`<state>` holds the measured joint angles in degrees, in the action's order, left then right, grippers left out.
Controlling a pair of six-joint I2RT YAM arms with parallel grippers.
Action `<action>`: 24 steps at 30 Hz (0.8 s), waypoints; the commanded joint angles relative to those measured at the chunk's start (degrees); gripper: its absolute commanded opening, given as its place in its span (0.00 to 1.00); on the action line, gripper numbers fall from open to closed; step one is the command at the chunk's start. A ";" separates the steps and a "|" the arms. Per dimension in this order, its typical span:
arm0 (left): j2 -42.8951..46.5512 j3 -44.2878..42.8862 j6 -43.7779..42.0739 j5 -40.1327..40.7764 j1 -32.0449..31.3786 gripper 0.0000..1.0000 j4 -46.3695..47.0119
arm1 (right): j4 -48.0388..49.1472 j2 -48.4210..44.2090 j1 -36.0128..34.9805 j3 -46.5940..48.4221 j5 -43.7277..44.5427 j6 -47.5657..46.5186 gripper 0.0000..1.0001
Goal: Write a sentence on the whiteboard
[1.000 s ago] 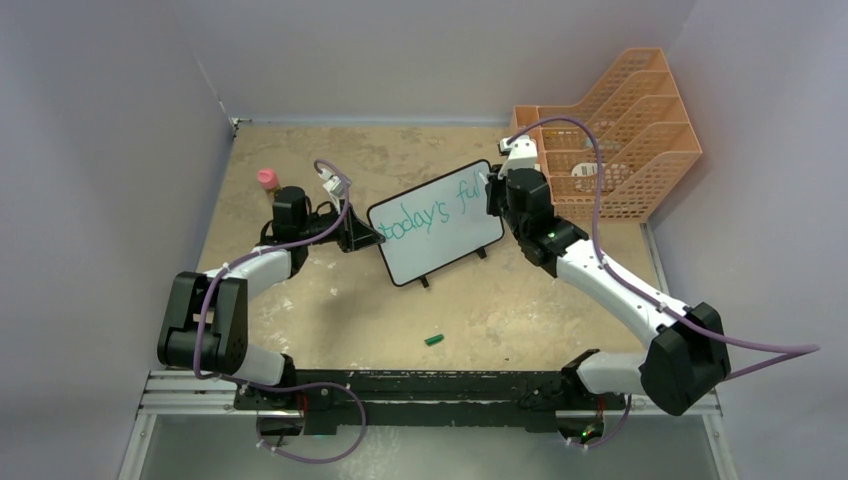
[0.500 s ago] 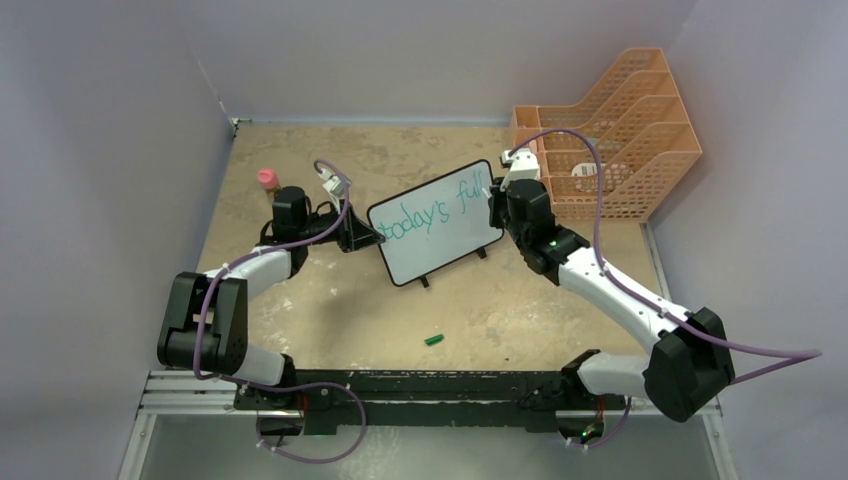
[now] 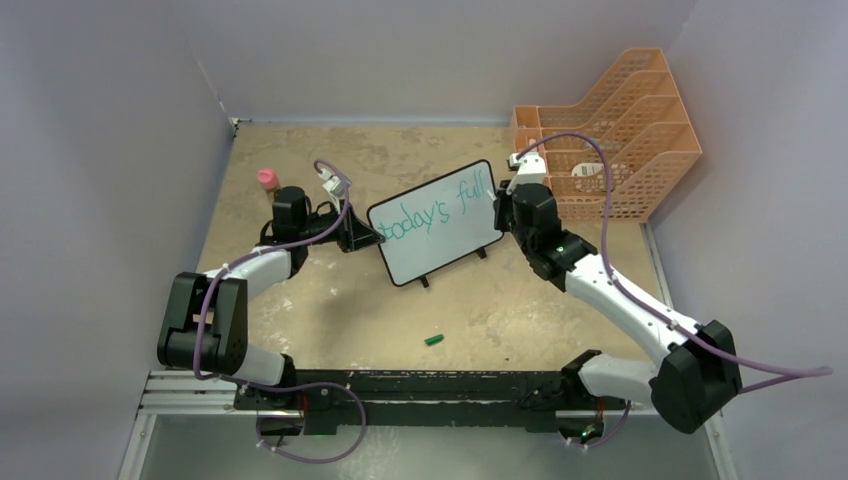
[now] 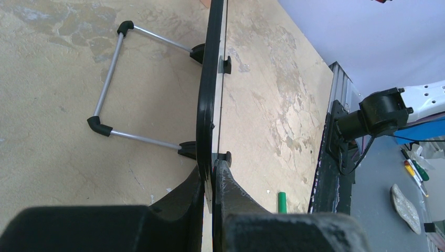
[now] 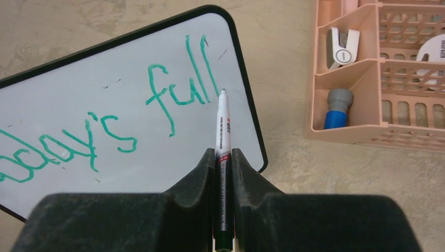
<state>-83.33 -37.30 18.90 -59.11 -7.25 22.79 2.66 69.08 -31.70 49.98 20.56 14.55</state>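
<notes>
Fingers (image 5: 202, 170) of the right gripper (image 5: 223, 152) pinched the marker (image 5: 222, 123). Its tip was at the standing whiteboard's (image 5: 131, 79) right edge, "full" just completed. The left gripper (image 4: 211, 170) clamped the whiteboard's left edge. That line looked full.

Pale lilac walls (image 3: 450, 60), mottled tan tabletop (image 3: 420, 150) — scuffed, evenly lit

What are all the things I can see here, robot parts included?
whiteboard: one, white, black frame, standing mid-table, green writing
marker: one, white, tip near the writing's end
small cylinder: one, green, lying in front of the board
file rack: one, orange mesh, far right
small bottle-like thing: one, pink, far left
table: one, beige
left fingers: two, black, shut on the whiteboard's edge
right fingers: two, black, shut on the marker
</notes>
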 commanded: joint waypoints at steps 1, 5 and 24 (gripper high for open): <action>2.13 -1.46 -1.32 0.72 0.04 0.00 1.03 | 1.72 -4.01 0.31 -0.34 3.14 0.19 0.00; 2.11 -1.47 -1.32 0.89 0.04 0.00 0.99 | 0.86 -5.64 0.24 -0.93 1.82 0.81 0.00; 2.12 -1.48 -1.23 1.13 0.04 0.00 0.94 | 2.02 -8.50 -14.57 -6.62 3.56 8.21 0.00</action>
<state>-82.98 -37.30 18.90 -58.48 -7.27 22.11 2.39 61.49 -43.86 44.23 21.69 19.97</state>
